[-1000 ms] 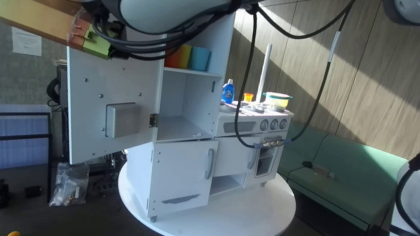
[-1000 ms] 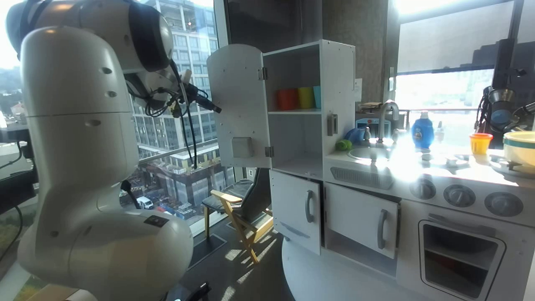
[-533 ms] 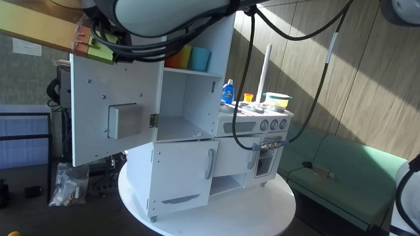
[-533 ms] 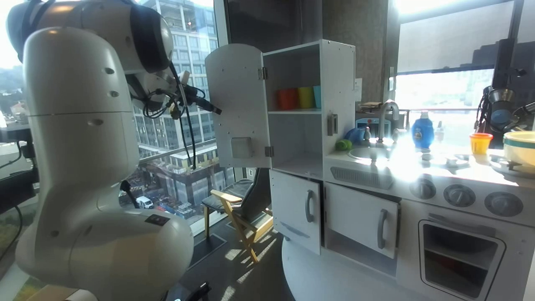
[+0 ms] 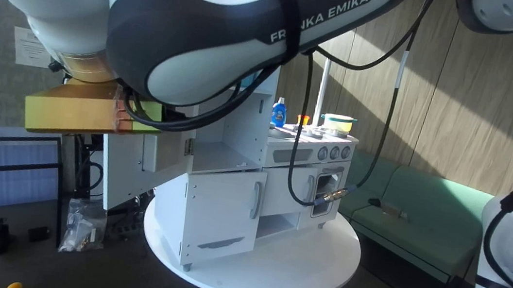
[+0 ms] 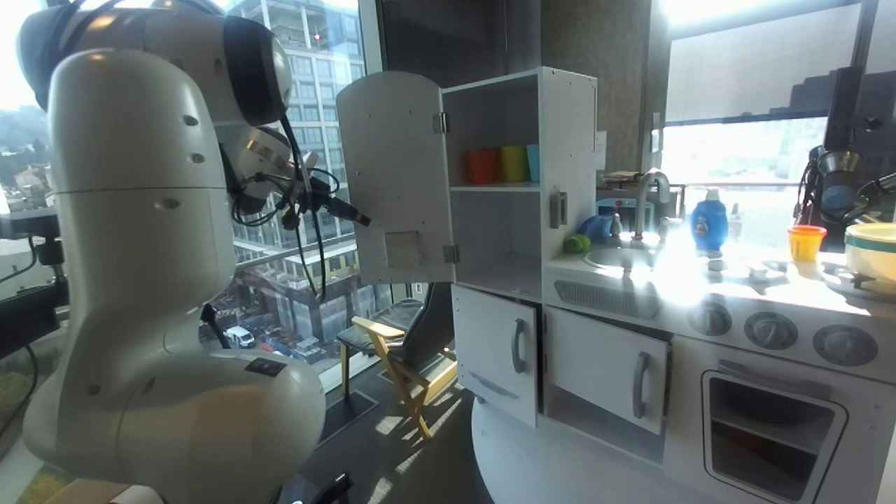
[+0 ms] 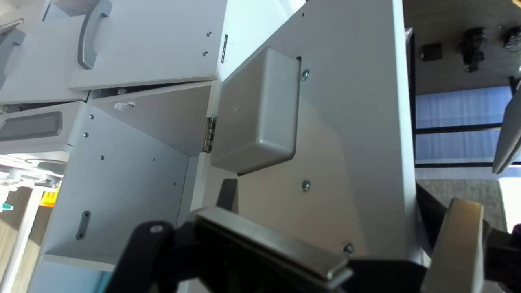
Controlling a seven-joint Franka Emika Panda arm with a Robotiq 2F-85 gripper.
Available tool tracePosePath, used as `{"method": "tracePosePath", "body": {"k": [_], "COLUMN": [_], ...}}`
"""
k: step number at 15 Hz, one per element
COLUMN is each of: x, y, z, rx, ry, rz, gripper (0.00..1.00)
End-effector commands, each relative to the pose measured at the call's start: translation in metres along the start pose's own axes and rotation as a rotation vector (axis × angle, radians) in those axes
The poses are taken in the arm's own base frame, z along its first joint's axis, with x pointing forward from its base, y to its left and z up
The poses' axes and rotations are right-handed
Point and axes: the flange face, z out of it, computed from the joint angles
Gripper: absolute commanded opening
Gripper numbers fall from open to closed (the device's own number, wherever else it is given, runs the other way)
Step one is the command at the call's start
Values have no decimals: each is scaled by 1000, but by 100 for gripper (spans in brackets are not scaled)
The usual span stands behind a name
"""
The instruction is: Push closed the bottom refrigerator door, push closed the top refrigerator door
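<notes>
wood-panelled wall [image 5: 477, 102] behind; jaws spread wide, the upright free edge of the tall white grey-boxed refrigerator door [image 7: 346, 130] between them.

In an exterior view we count one top refrigerator door [image 6: 402, 157], one bottom refrigerator door [image 6: 492, 350], one cabinet door [image 6: 598, 367] and one oven door [image 6: 770, 420], four doors in all. There we also find two hinges [image 6: 440, 123] on the top refrigerator door, three knobs [image 6: 771, 330], one faucet [image 6: 640, 210], one blue bottle [image 6: 709, 222], one pot [image 6: 871, 250], three shelf cups [image 6: 483, 166], one orange cup [image 6: 807, 242] and one chair [image 6: 435, 322]. In an exterior view we see one table [image 5: 299, 271] and one green bench [image 5: 414, 232].
</notes>
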Motion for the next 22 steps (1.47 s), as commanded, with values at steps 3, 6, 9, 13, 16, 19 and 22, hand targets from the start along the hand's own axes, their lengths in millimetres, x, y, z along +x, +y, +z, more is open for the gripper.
{"method": "tracePosePath", "body": {"k": [3,6,9,13,16,19,22], "x": [-7,-8,-18,-25,-24,-22,-15], "y": [51,72,95,129,157,186,216], "z": [-18,-29,-35,-35,-37,-38,-37], "rx": [-41,-58,-78,-127,-151,-155,-180], "ry": [56,88,82,55,40,28,29], "rz": [-41,-24,-17,12,42,77,134], "gripper": [100,100,100,100,100,100,100]}}
